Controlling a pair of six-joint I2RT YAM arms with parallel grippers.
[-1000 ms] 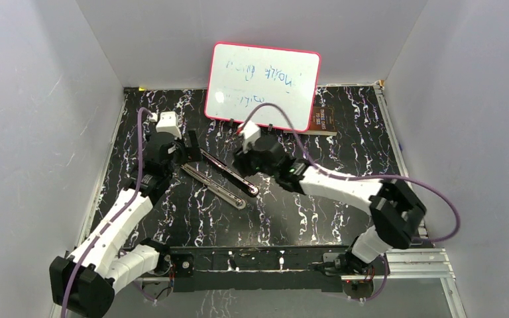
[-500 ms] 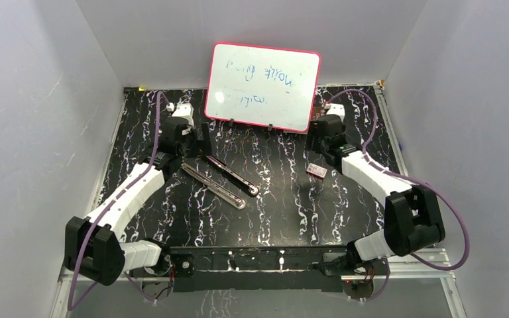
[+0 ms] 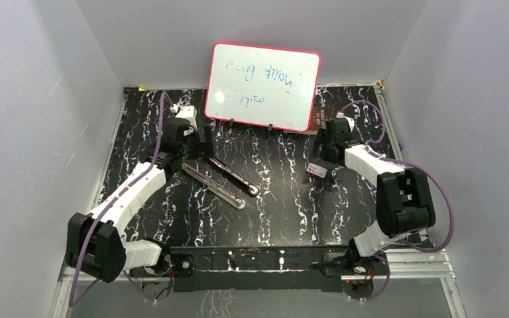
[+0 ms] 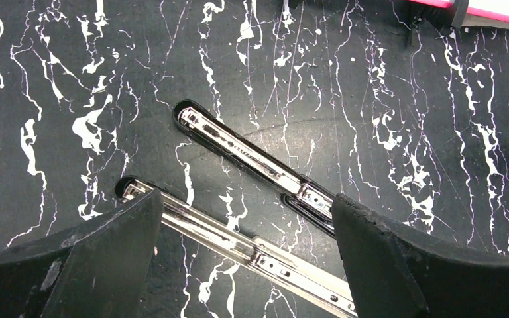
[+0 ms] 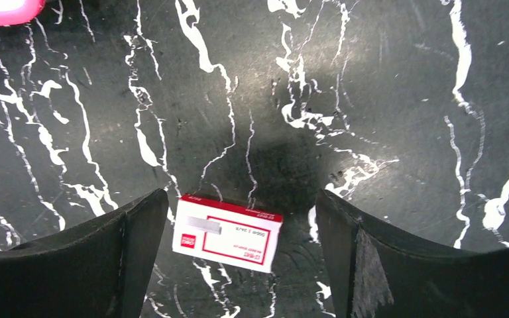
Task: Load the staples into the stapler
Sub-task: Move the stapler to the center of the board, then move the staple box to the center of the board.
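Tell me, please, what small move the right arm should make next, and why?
Probably lower the right gripper and close on the white box: its jaws stand open with the box lying on the table below and between them, and the stapler lies opened flat, ready for loading.

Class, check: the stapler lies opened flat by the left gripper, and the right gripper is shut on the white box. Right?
No: the right gripper is open, the white box lying loose between its fingers, as the right wrist view shows. The rest holds.

arms [image 3: 129,195]: white shells, black joints | cables [image 3: 449,212]: purple | pincer fingers [image 4: 73,265]: scuffed black
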